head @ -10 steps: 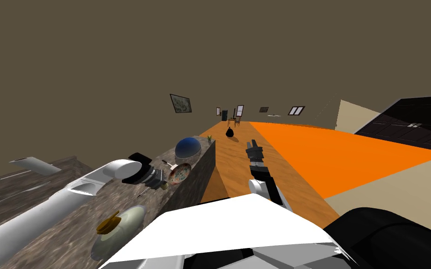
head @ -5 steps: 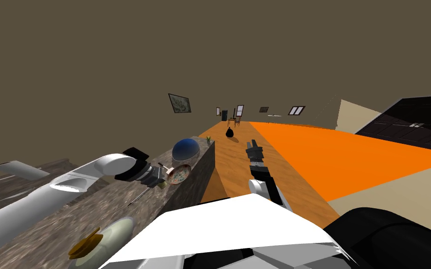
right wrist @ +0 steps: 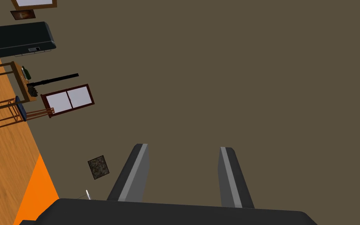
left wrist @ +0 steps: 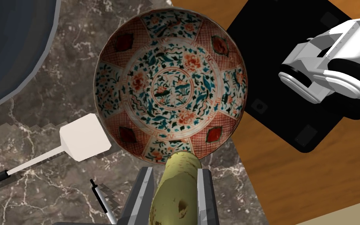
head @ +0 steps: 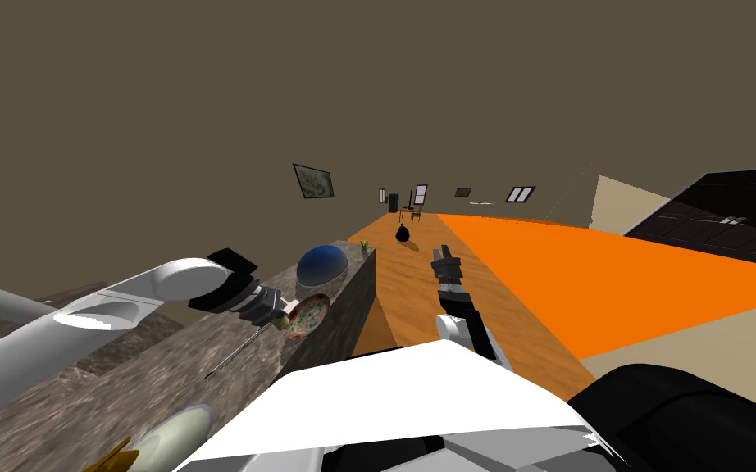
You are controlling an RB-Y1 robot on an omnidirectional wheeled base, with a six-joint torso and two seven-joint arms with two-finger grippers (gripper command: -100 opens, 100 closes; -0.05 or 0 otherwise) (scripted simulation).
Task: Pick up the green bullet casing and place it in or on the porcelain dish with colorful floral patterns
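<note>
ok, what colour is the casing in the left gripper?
Pale olive-green rounded casing, clearest in left wrist view.

Light fell flat and even; the brown wall (head: 368, 82) read dim; the spatula (left wrist: 84, 137) cast a jagged-edged shadow on the marble counter (left wrist: 38, 105); the head view's wide lens splayed walls toward the corners.

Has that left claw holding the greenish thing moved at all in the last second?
Yes. Measured against the patterned dish on the stone counter, the left gripper, shut on the greenish casing, has edged closer. The casing's tip is now at the dish's rim.
</note>
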